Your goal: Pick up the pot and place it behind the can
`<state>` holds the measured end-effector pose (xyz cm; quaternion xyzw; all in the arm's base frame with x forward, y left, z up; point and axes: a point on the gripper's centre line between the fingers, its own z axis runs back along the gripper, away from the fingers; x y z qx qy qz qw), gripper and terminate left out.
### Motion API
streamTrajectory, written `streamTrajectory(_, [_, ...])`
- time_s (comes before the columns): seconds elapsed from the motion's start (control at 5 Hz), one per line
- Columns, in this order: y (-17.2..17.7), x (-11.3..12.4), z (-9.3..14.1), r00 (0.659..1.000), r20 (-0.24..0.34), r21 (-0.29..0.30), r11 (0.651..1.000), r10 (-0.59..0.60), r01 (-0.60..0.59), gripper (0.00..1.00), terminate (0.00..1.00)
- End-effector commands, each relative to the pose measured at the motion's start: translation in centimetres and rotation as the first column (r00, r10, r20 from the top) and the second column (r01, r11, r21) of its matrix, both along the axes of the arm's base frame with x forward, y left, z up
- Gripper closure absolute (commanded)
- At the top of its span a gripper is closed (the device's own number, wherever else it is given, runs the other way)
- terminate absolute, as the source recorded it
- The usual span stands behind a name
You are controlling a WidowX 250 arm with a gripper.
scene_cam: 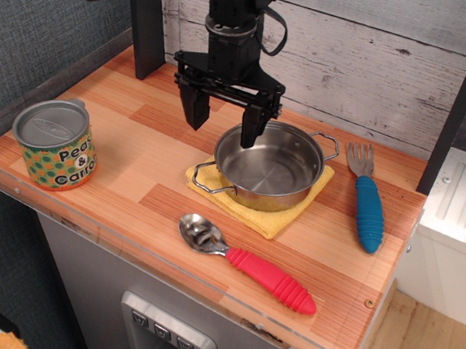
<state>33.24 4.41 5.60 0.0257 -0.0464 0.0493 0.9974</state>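
Note:
The shiny steel pot (270, 168) with two wire loop handles sits on a yellow cloth (274, 215) in the middle of the wooden counter. The can (54, 144), with a grey lid and a dotted "Peas & Carrots" label, stands at the front left. My black gripper (223, 123) is open and empty, hanging over the pot's back-left rim. One finger is over the pot's inside, the other outside to the left.
A spoon with a red handle (246, 263) lies in front of the pot. A fork with a blue handle (366, 198) lies to its right. A grey plank wall (366, 55) stands behind the counter. A dark post (144, 20) stands at the back left.

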Motion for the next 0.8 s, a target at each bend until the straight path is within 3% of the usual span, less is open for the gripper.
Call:
streamTrajectory(0.0, [-0.1, 0.0, -0.7, 0.998, 0.042, 0.021, 0.999, -0.044, 0.043, 0.0, 0.0])
streamTrajectory(0.2, [-0.4, 0.2, -1.3, 0.998, 0.037, 0.032, 0.998, -0.059, 0.058, 0.0, 0.0])
streamTrajectory(0.4, [-0.3, 0.2, -1.7, 0.998, 0.033, 0.035, 0.998, -0.054, 0.053, 1.0, 0.0])
streamTrajectory(0.6, [-0.3, 0.4, -1.9, 0.998, 0.027, 0.031, 0.998, -0.052, 0.051, 1.0, 0.0])
